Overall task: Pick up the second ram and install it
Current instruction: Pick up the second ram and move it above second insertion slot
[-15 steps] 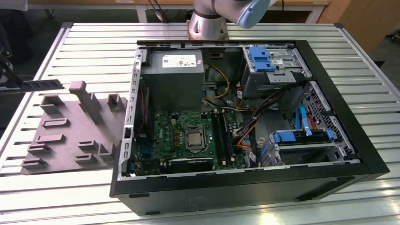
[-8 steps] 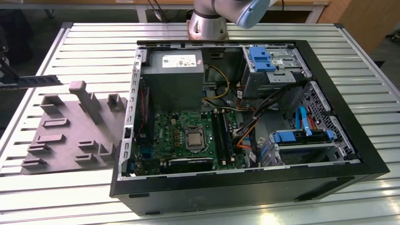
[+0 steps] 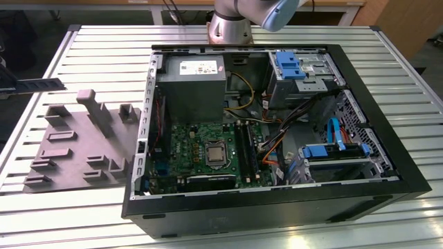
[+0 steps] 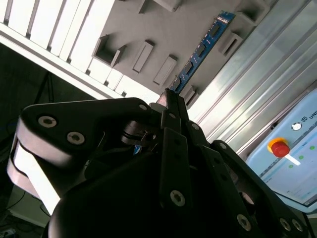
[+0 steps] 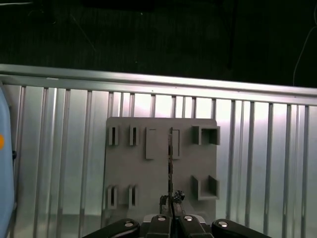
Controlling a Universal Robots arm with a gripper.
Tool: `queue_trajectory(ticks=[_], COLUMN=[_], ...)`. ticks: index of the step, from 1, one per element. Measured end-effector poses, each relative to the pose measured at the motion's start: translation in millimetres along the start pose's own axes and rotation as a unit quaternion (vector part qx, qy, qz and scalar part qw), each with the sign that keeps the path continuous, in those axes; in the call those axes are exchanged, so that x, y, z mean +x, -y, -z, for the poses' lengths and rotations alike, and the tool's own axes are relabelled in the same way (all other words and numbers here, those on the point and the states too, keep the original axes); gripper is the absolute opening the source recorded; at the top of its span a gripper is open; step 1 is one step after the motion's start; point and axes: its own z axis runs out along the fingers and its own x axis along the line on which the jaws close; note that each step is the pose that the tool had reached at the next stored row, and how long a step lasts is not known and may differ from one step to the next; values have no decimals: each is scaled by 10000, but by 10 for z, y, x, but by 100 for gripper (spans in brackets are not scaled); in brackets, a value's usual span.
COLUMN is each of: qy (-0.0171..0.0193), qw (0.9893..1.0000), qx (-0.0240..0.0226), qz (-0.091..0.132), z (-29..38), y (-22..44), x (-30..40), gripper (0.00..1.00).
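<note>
My gripper is shut on the second ram, a thin blue-green stick with a row of dark chips that juts out beyond the dark fingers. In the first wrist view the ram shows edge-on, a thin line rising from the gripper. Far beneath it lies the grey fixture block on the slatted table. In the exterior view the fixture block sits at the exterior view's left, beside the open computer case. The green motherboard and its long black slots lie inside the case.
The arm's base stands behind the case. Inside the case are a grey power supply, blue drive brackets and loose cables. A pendant with a red stop button lies on the slatted table.
</note>
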Motion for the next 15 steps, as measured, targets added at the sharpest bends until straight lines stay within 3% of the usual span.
queue_trajectory(ticks=[5,15], qy=[0,0], qw=[10000,10000], qx=[12,12], qz=[1,1], z=[46,47], y=[-1,21], x=[-6,-5], gripper=[12,12])
